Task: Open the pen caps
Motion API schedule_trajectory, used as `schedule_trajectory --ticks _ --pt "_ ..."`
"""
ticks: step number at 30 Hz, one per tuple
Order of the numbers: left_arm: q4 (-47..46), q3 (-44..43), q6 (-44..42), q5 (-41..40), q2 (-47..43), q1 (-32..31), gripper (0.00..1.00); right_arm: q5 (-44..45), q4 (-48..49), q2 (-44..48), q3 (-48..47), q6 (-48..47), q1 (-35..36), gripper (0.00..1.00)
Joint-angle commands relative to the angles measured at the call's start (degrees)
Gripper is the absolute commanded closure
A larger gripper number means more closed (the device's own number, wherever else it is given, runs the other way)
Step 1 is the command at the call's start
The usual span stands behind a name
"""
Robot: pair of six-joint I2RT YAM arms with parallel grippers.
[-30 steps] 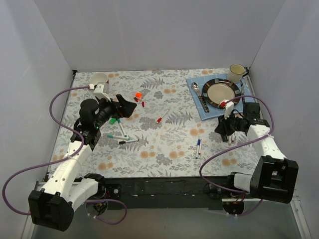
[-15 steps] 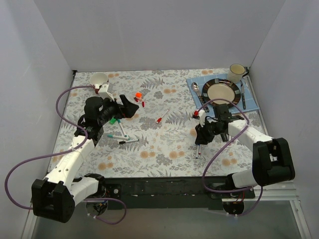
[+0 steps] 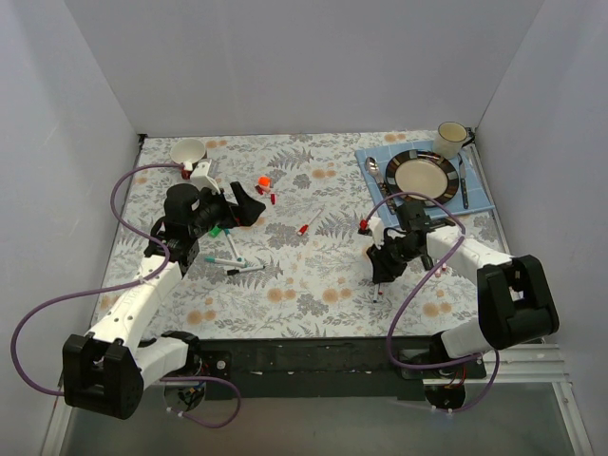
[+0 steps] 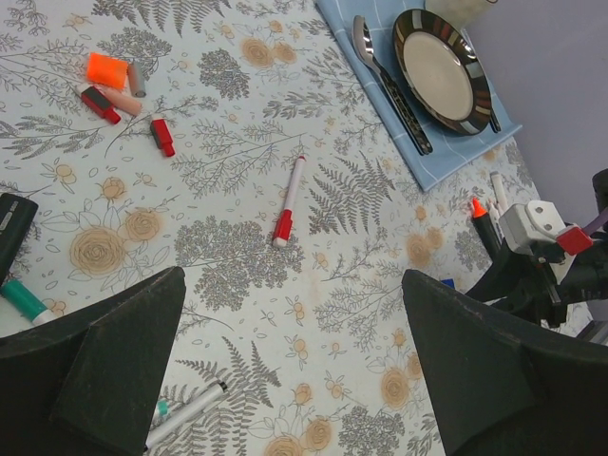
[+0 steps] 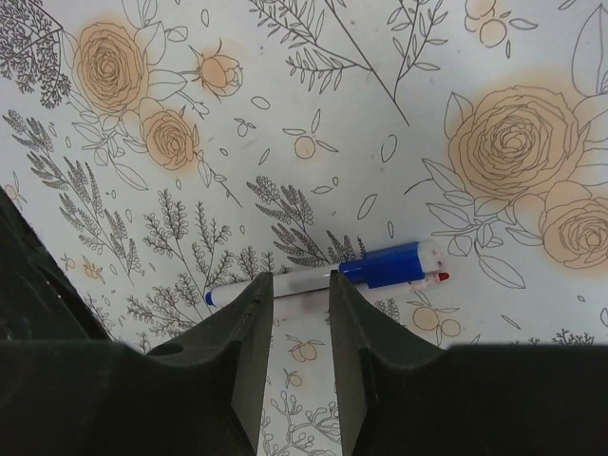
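**Blue-capped pen (image 5: 318, 276) being straddled by the right gripper (image 5: 294, 299), jaws narrowly parted, nothing clasped yet.**
Its white barrel is lying crosswise between the fingertips, the blue cap (image 5: 385, 265) just outside one finger. The barrel alone should be pinched, with the cap being left free for the left gripper (image 4: 285, 361), wide open and empty.

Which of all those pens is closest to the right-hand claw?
The blue-capped pen: it lies directly under the right gripper, crossing between its open jaws. A red-ended pen lies right alongside it, and the others lie farther away.
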State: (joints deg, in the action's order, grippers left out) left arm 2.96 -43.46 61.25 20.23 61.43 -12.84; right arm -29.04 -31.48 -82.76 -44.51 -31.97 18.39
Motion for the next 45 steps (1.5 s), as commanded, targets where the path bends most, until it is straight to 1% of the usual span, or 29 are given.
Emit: schedule_trajectory --ticks 1,6,11,23,28,36,37,38,45 --pt "0.3 -1.2 -1.1 -0.5 -0.1 0.0 0.02 1.2 -2.9 1.0 -1.7 -1.7 0.2 0.62" --pt "0.4 -1.3 -1.1 -0.5 -0.1 0.0 0.02 1.4 -3.1 -0.5 -2.2 -1.5 1.1 0.61" --pt "0.4 -1.3 -1.1 -0.8 -0.2 0.0 0.02 3.7 -2.3 -1.4 -2.1 -0.4 1.4 0.59" --pt "0.5 -1.2 -1.2 -1.0 -0.1 0.0 0.02 7.2 -0.5 -3.2 -2.2 2.1 1.4 0.58" --pt "0.5 -1.3 -1.2 -1.1 0.2 0.0 0.02 7.5 -0.6 -4.2 -3.2 2.6 3.0 0.58" --pt "0.7 -1.4 -1.5 -1.6 0.5 0.0 0.02 5.9 -0.3 -4.4 -4.9 3.4 4.8 0.52" --pt "0.7 -1.4 -1.5 -1.6 0.6 0.0 0.02 6.0 -0.1 -4.6 -5.1 3.8 5.0 0.50" --pt "0.8 -1.4 -1.5 -1.6 0.7 0.0 0.02 6.5 0.0 -5.2 -5.3 4.1 5.6 0.45" --pt "1.0 -1.5 -1.8 -2.2 1.1 0.0 0.02 12.0 1.2 -9.5 -7.9 5.8 10.4 0.44"
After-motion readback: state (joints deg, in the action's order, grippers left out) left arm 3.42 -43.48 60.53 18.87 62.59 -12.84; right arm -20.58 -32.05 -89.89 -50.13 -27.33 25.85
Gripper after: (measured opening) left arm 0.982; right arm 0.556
